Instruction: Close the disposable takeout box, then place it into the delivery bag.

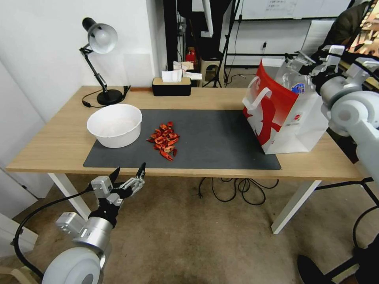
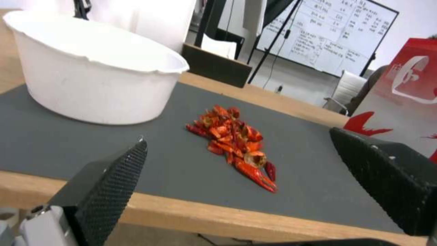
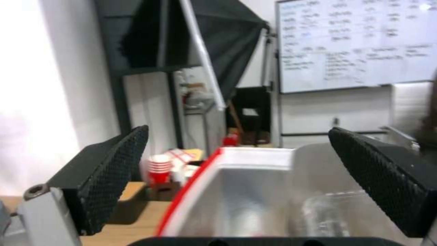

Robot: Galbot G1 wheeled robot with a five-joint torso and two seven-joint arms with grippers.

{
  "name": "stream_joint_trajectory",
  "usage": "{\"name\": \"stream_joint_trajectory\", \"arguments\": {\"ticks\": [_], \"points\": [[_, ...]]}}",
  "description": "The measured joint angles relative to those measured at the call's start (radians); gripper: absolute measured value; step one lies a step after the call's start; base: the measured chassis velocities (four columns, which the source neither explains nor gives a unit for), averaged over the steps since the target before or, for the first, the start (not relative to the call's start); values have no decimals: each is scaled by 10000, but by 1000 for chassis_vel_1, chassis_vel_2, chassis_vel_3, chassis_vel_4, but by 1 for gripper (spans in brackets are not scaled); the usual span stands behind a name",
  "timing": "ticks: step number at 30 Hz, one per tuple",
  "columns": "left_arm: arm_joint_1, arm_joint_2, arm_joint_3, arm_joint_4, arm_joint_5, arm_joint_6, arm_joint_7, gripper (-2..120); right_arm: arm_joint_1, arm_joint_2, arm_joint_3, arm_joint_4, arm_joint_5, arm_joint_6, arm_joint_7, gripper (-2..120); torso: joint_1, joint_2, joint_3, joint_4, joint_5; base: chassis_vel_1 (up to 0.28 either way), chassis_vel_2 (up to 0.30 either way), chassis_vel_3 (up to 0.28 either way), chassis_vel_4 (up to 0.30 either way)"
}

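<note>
The red and white delivery bag (image 1: 276, 114) stands upright on the right end of the table, its mouth open upward. The clear takeout box (image 1: 295, 81) sits in that mouth, its blue-orange label showing above the red panel. From the right wrist view it appears as a clear shape (image 3: 323, 212) down between the bag's walls (image 3: 255, 160). My right gripper (image 1: 303, 62) hovers just above the bag's opening, open (image 3: 237, 131), with nothing between its fingers. My left gripper (image 1: 130, 169) hangs open just in front of and above the table's front edge (image 2: 238, 136), holding nothing.
A round white bowl (image 1: 114, 125) and a pile of red crayfish pieces (image 1: 165, 140) lie on the dark mat (image 1: 213, 138). A desk lamp (image 1: 100, 59) and a black tissue box (image 1: 171, 86) stand at the back. Cables (image 1: 233, 189) hang under the table.
</note>
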Motion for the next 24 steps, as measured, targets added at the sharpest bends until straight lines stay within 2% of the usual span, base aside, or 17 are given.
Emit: {"name": "stream_joint_trajectory", "arguments": {"ticks": [2,5,7,8,11,12,13,16,21,24], "points": [[-19,-7,4,12,35,-38,0,100,-342,-13,235,178,-85,172,-239,100,0,0,0,1,5,0,0,0,0],[-27,-27,22,36,93,-113,8,100,-1127,-45,726,546,-364,575,-710,100,0,0,0,-1,-7,0,0,0,0],[-14,-41,30,102,282,-296,98,100,-1956,-47,1309,912,-718,1067,-1146,100,1,0,0,-2,11,0,0,0,0],[2,-51,27,169,454,-426,169,100,-2449,-33,1706,1216,-872,1279,-1348,100,-1,1,-1,-1,-10,0,0,0,0],[46,-53,-13,240,608,-604,250,100,-3224,56,2236,1694,-1114,1432,-1569,100,0,0,-1,-2,-3,0,0,0,0],[65,-53,-63,340,885,-855,292,100,-3958,226,2709,2165,-1370,1523,-1696,100,-1,0,-1,2,-2,0,0,0,0],[65,-53,-63,340,885,-855,292,100,-3958,226,2709,2165,-1370,1523,-1696,100,-1,0,-1,2,-2,0,0,0,0],[48,-37,-141,590,1542,-1363,440,100,-5308,641,3294,2811,-1891,1707,-1786,100,0,0,-1,-1,1,0,0,0,0],[8,-30,-198,698,1945,-1547,519,100,-6568,1203,3732,3280,-2733,2011,-1882,100,-1,1,0,-2,-3,0,0,0,0],[-21,-60,-296,888,2558,-1779,606,100,-7766,2021,4052,3722,-3814,2320,-1940,100,-1,1,0,0,-7,0,0,0,0]]}}
